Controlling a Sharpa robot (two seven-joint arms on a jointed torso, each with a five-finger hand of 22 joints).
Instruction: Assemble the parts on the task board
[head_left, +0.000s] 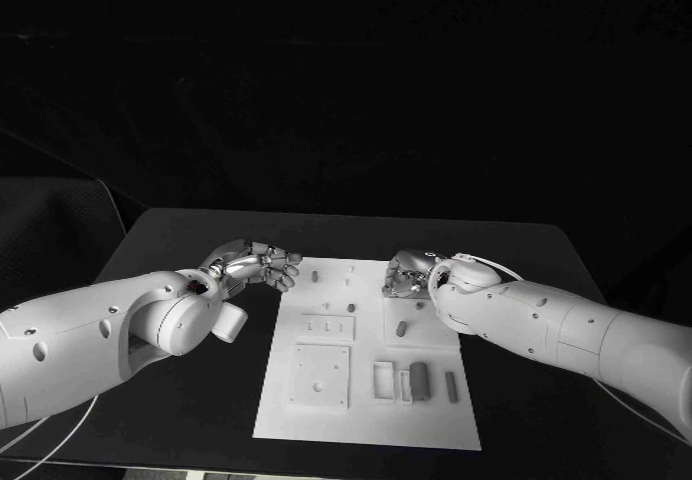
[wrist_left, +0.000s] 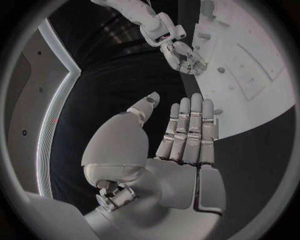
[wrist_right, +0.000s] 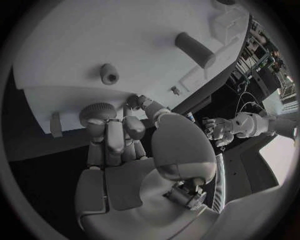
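1. Black table (head_left: 173, 240) against a dark background; white task board (head_left: 325, 420) lies at its middle, long side running near to far.
2. Left hand (head_left: 257, 266): hovers just beside the board's far left corner, fingers straight and close together, thumb apart, holding nothing.
3. Right hand (head_left: 411, 277): over the board's far right part, fingers curled around a round ribbed part (wrist_right: 98, 113); grip seen in the right wrist view.
4. Dark cylinder part (head_left: 418, 379): lies on the board's near right area, beside a white raised frame (head_left: 384, 381).
5. Small peg part (head_left: 402, 328): stands on the board near the right hand.
6. Square plate (head_left: 320, 376): near left area of the board.
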